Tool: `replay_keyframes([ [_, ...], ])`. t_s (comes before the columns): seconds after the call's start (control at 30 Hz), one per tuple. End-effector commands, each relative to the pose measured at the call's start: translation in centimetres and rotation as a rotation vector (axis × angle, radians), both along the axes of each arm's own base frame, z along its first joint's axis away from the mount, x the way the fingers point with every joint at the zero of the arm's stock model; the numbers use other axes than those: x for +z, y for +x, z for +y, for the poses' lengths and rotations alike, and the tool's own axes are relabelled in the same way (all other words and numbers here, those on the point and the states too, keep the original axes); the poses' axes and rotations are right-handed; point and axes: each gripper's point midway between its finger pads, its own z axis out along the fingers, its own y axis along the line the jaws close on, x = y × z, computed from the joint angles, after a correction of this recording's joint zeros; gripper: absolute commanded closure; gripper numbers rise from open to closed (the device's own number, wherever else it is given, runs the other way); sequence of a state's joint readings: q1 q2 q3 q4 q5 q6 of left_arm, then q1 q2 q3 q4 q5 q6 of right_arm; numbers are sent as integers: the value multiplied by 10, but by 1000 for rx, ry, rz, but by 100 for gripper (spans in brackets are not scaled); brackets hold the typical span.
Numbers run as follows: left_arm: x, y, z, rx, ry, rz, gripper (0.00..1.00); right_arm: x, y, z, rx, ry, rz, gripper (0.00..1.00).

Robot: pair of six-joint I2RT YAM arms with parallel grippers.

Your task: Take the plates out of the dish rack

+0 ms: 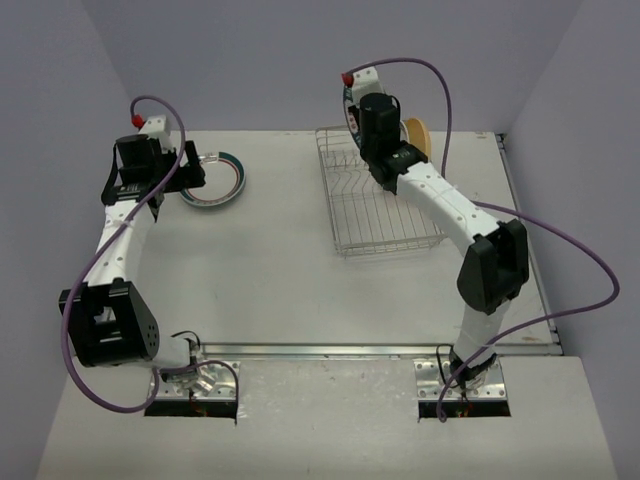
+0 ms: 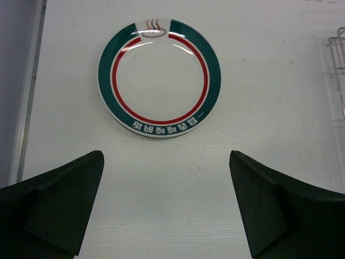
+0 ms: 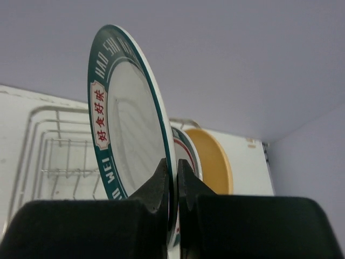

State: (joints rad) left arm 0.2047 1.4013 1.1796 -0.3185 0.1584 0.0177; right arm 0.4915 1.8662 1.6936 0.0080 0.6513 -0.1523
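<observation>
My right gripper (image 3: 173, 164) is shut on the rim of an upright white plate with a teal rim (image 3: 126, 124), held above the silver wire dish rack (image 1: 375, 205). Behind it in the rack stand another teal-rimmed plate (image 3: 187, 151) and a tan-yellow plate (image 3: 213, 162); the tan-yellow plate also shows in the top view (image 1: 416, 137). A teal-rimmed plate with a red ring (image 2: 159, 78) lies flat on the table at the far left and also shows in the top view (image 1: 213, 178). My left gripper (image 2: 166, 208) is open and empty just near of that plate.
The white table (image 1: 280, 260) has a raised edge at the left (image 2: 27, 108). Purple walls close in at the back and sides. The rack's corner (image 2: 338, 51) shows at the right of the left wrist view.
</observation>
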Motion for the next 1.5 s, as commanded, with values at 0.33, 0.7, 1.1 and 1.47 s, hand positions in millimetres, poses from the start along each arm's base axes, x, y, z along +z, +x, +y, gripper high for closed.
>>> replay_keyframes([
  [0.33,120,-62,-134,-657,-364,-342,4,76,-114,105,612,412,67,100],
  [0.7,98,-70,-145,-696,-383,-270,12,52,-174,164,962,622,342,100],
  [1.1,72,-75,-171,-805,-419,-188,52,36,-186,182,1057,662,434,100],
  [1.47,68,-53,-161,-687,-469,-162,100,13,-144,160,799,609,400,34],
])
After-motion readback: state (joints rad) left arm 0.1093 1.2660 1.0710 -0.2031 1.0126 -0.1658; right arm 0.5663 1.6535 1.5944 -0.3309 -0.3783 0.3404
